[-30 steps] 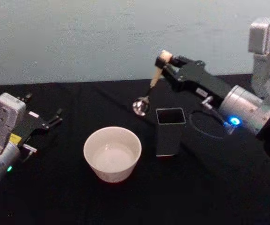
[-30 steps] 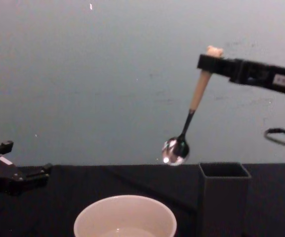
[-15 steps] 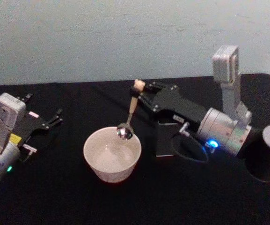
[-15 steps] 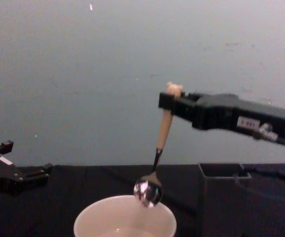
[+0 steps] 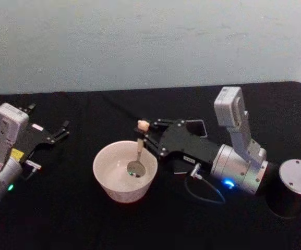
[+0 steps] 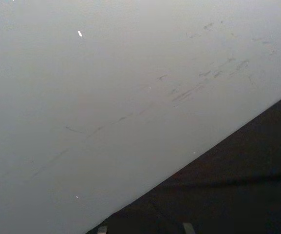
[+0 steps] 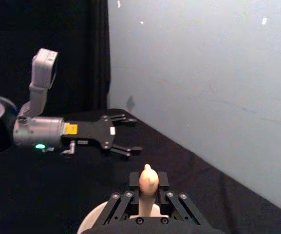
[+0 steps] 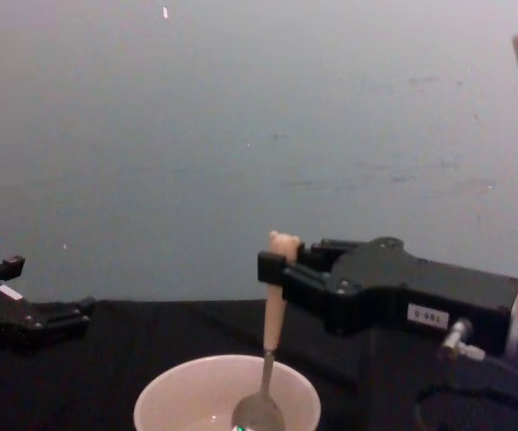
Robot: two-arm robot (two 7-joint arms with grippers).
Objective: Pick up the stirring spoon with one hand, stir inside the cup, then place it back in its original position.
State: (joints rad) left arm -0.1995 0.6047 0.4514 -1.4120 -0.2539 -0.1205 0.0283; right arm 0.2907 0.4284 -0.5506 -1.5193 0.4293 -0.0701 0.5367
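You had the cup (image 5: 120, 194) on the table (image 5: 87, 224) near the middle. The stirring spoon (image 5: 137, 156) stood nearly upright in it, bowl down inside and handle rising above the rim. Your right end effector (image 5: 142, 133) extended from the right and clasped the handle near its top. The holder (image 5: 196, 126) stood right of the cup, behind that arm. Your left end effector (image 5: 60, 131) sat far left, well apart from the cup.

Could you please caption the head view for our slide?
Right tool holds the spoon in the cup; left tool parked, open.
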